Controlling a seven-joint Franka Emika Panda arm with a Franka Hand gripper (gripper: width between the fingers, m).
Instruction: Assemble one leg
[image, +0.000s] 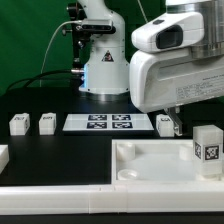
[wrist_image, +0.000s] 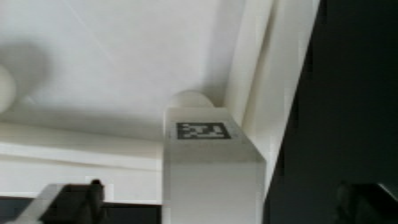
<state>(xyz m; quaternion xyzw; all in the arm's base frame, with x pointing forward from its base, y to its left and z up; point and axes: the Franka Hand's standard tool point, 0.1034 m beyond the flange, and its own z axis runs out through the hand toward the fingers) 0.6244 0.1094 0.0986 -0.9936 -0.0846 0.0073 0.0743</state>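
A white leg (wrist_image: 214, 170) with square tags (wrist_image: 201, 130) on its sides stands upright in a corner of the large white panel (wrist_image: 107, 110). It also shows in the exterior view (image: 207, 145), at the panel's (image: 150, 165) near corner on that view's right. My gripper (wrist_image: 217, 206) is open. Its dark fingers (wrist_image: 71, 205) straddle the leg, with a gap on each side. The white hand housing (image: 178, 70) hangs above the leg and a finger shows below it in the exterior view.
Three loose legs lie on the black table: two at the exterior view's left (image: 18, 124) (image: 47, 123) and one (image: 166, 124) behind the panel. The marker board (image: 110, 122) lies between them. The robot base (image: 103, 65) stands at the back.
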